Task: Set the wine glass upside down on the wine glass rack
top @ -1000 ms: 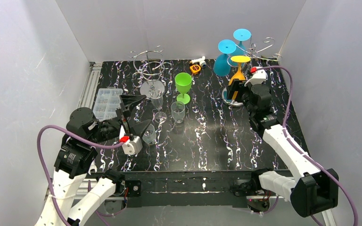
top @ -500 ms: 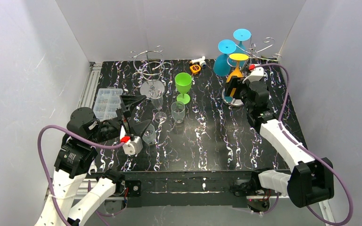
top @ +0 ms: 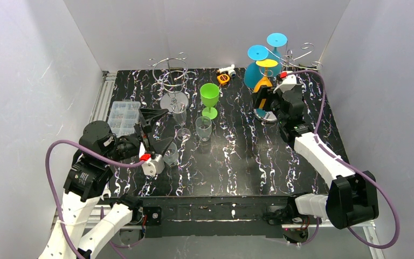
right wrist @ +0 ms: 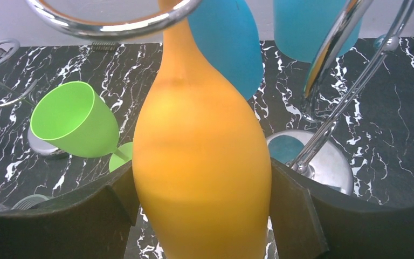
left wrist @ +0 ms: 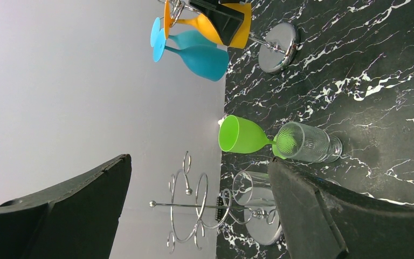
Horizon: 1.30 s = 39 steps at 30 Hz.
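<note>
Right gripper (right wrist: 202, 208) is clenched on the bowl of the orange wine glass (right wrist: 202, 162). Both pads (right wrist: 296, 216) press its sides and the glass hangs upside down, foot up, rim down. In the top view the same gripper (top: 264, 100) holds the glass (top: 262, 83) up at the wine glass rack (top: 303, 53) on the right of the table, just beside the two blue glasses (top: 257, 54) already hanging there.

A chrome ring (right wrist: 113, 16) of the rack crosses right in front of the stem. Whether the stem sits inside the ring yet, cannot tell.

To do this step well: keep the glass vertical, slide the stem fully into the ring's opening, and lower until the foot bears on the wire. Only then let go — releasing early would probably drop it onto the rack base (right wrist: 329, 162).

Left gripper (top: 159, 131) is released, jaws wide and empty, well apart from the rack.
</note>
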### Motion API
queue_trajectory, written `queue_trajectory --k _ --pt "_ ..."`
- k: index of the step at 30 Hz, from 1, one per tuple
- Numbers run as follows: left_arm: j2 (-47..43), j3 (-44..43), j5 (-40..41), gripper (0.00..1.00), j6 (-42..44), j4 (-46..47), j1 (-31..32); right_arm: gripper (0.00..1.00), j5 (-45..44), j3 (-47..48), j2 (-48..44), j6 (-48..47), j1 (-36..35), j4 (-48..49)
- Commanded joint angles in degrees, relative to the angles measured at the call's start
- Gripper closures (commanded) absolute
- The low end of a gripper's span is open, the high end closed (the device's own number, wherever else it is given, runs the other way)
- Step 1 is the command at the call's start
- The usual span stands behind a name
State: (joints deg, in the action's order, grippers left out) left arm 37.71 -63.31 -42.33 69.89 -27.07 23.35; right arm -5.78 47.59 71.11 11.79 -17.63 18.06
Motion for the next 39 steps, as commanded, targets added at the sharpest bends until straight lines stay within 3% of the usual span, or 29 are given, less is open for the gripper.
queue_trajectory --k 1,20,39 --pt "0.3 -0.7 0.0 0.02 0.3 -0.3 -0.1 0.27 2.1 1.9 -0.4 -0.4 0.2 5.0" --pt "-0.6 -0.7 -0.5 0.02 -0.5 -0.4 -0.1 0.28 5.4 -4.9 -7.2 -1.3 0.1 6.5" --pt "0.0 -0.7 -1.0 0.02 -0.5 -0.4 -0.1 0.27 3.0 -10.6 -11.7 -1.1 -0.1 7.1"
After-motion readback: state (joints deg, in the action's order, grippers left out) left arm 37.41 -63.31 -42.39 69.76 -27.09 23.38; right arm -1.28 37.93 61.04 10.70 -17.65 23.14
